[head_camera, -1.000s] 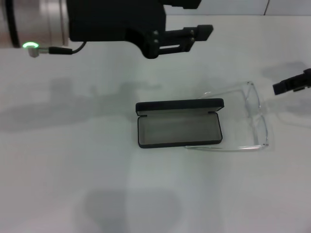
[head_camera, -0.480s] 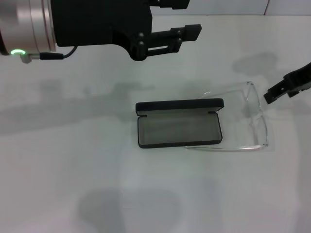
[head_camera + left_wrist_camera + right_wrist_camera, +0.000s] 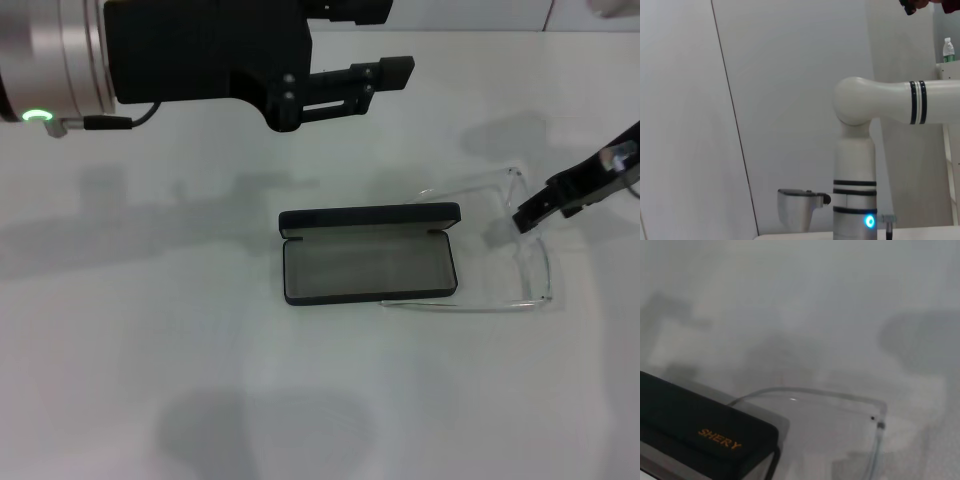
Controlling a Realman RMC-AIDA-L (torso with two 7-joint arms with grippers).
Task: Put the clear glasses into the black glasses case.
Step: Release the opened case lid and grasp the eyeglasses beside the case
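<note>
The black glasses case [image 3: 369,254] lies open in the middle of the white table, grey lining up, its lid standing along the far side. The clear glasses [image 3: 538,262] lie unfolded just to its right, one thin arm running along the case's near edge. My right gripper [image 3: 528,216] reaches in from the right edge, its tip over the far end of the glasses' front. In the right wrist view the case lid [image 3: 700,432] with orange lettering and the clear glasses [image 3: 840,400] lie close below. My left gripper [image 3: 350,85] hangs high at the back left, away from both.
The white table [image 3: 150,350] spreads wide to the left of and in front of the case. The left wrist view shows a grey wall and a white robot arm [image 3: 875,105].
My right gripper has come in from the right edge towards the glasses' front. The left arm has shifted slightly left. Case and glasses have not moved.
</note>
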